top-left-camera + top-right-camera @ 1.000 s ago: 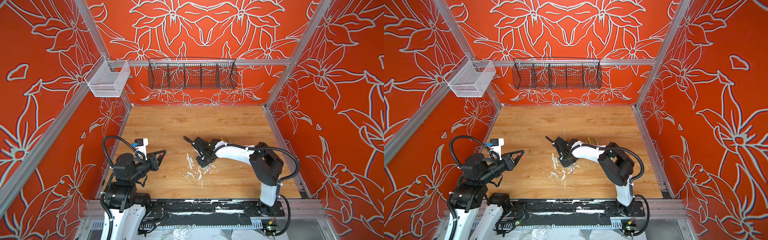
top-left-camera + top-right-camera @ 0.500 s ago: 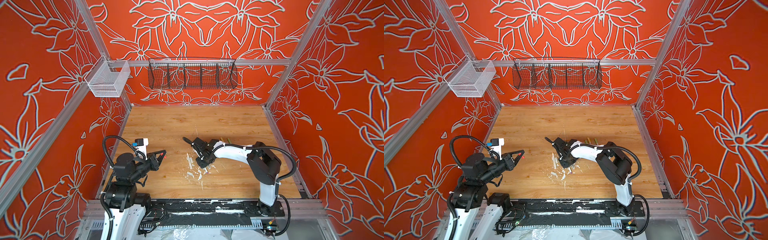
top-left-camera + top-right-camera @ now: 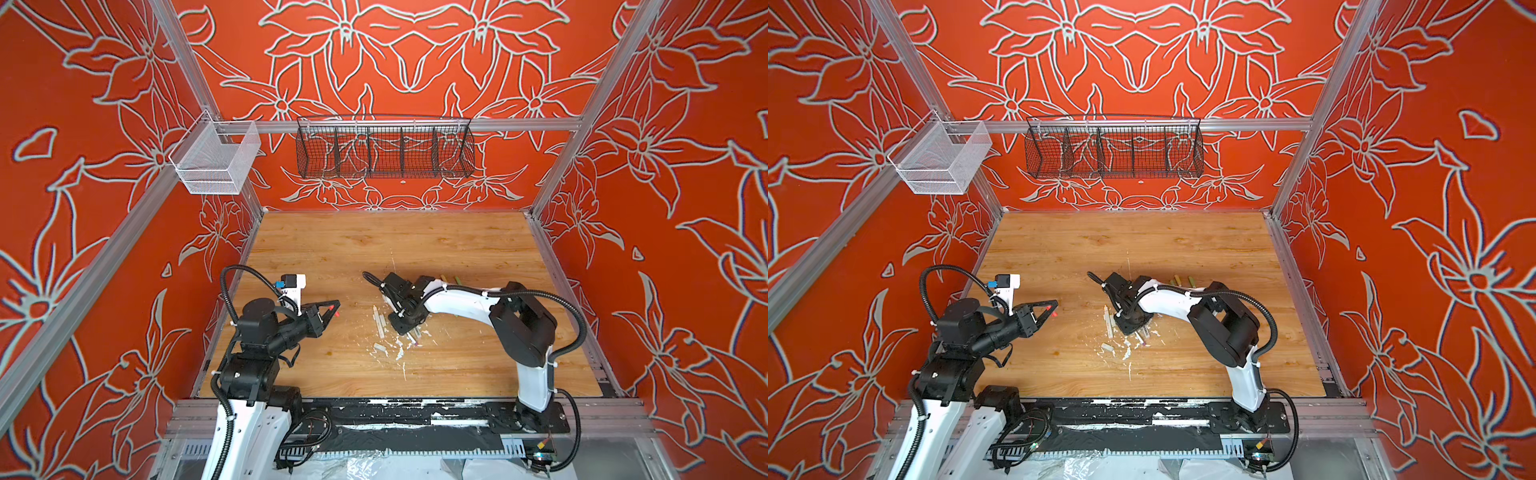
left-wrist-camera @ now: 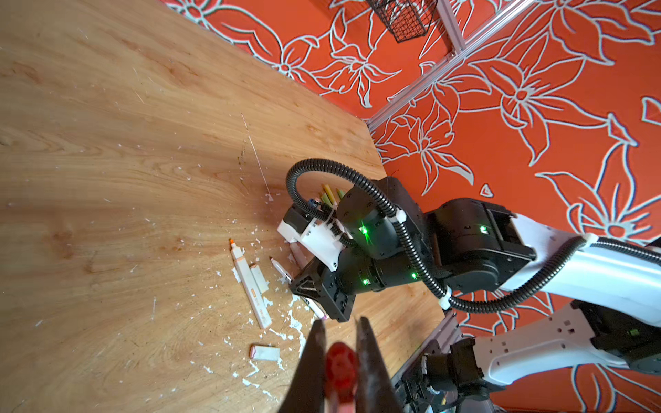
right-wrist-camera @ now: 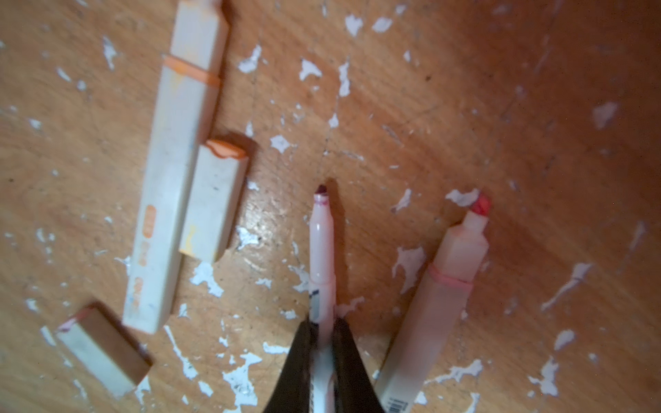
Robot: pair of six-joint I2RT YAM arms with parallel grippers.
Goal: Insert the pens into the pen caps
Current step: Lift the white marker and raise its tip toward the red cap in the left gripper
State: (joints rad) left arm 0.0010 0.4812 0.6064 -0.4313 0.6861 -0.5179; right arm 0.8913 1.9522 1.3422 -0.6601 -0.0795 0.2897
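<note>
Two arms work over the wooden table (image 3: 457,249), and both have moved: the right gripper (image 5: 322,334), low over the scatter of pens at mid-table, has just drawn its fingers (image 5: 297,364) together and now pinches the slim pen (image 5: 321,243) by its rear, dark tip pointing forward close to the wood. The left gripper (image 4: 339,332) drifts slightly rightward, still raised at the left, fingers (image 4: 311,357) pressed on a red pen cap (image 4: 341,368). With pen and cap both held, I judge lifting and aligning comes next, while the orange-banded marker (image 5: 171,178), the red-tipped marker (image 5: 440,304) and two loose caps (image 5: 214,203) lie unmatched beside.
</note>
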